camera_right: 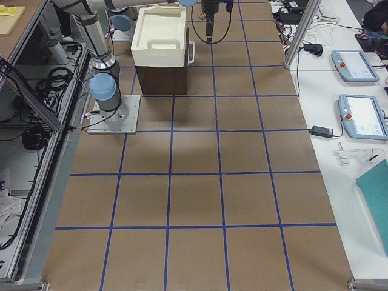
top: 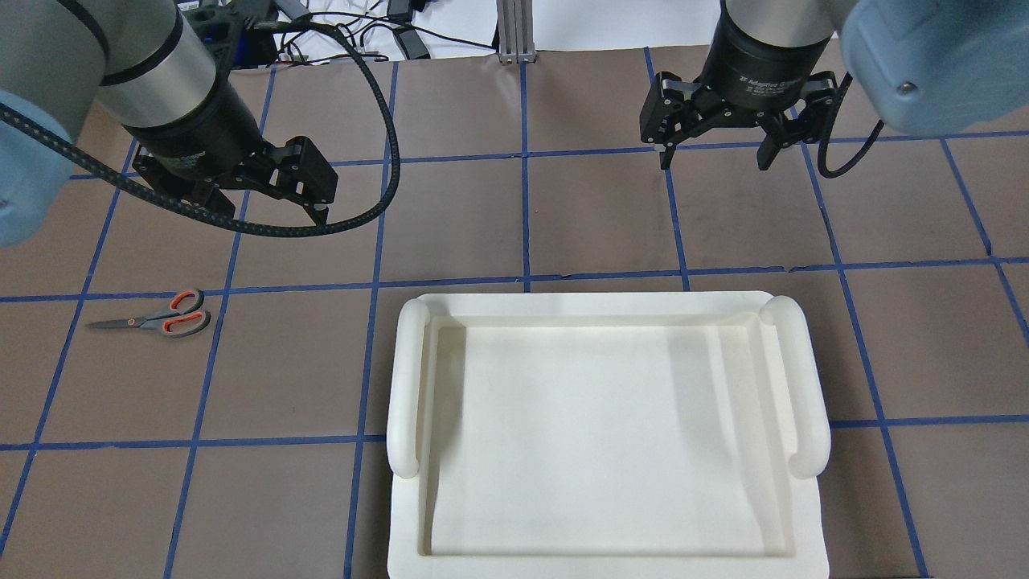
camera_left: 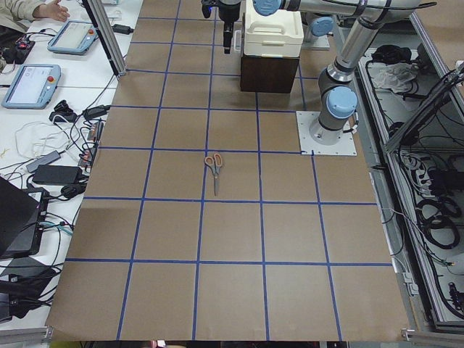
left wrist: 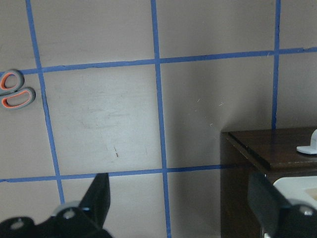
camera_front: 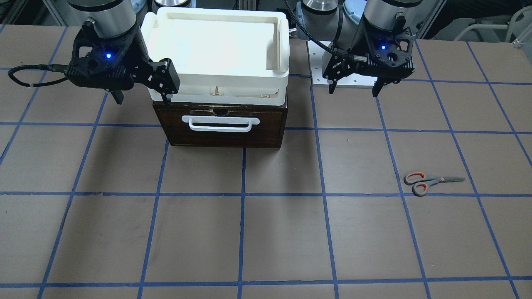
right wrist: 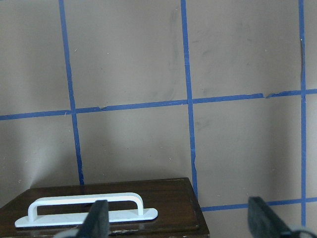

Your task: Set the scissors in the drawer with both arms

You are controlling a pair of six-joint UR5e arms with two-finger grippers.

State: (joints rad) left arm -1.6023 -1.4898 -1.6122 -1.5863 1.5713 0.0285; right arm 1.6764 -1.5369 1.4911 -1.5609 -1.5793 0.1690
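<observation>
The scissors (camera_front: 432,182) lie flat on the brown table on my left side, blades shut; they also show in the overhead view (top: 154,321) and at the left edge of the left wrist view (left wrist: 15,91). The dark brown drawer (camera_front: 224,133) is closed, with its white bar handle (camera_front: 220,123) facing away from me. My left gripper (camera_front: 355,90) is open and empty, hovering above the table beside the drawer, well back from the scissors. My right gripper (camera_front: 142,101) is open and empty, hovering at the drawer's other side, close to the bin's corner.
A white plastic tray-like bin (camera_front: 216,25) sits on top of the drawer box and fills the lower overhead view (top: 796,386). The left arm's white base plate (camera_front: 320,74) lies beside the drawer. Blue tape lines grid the table. Tablets and cables lie on the side benches (camera_left: 36,80).
</observation>
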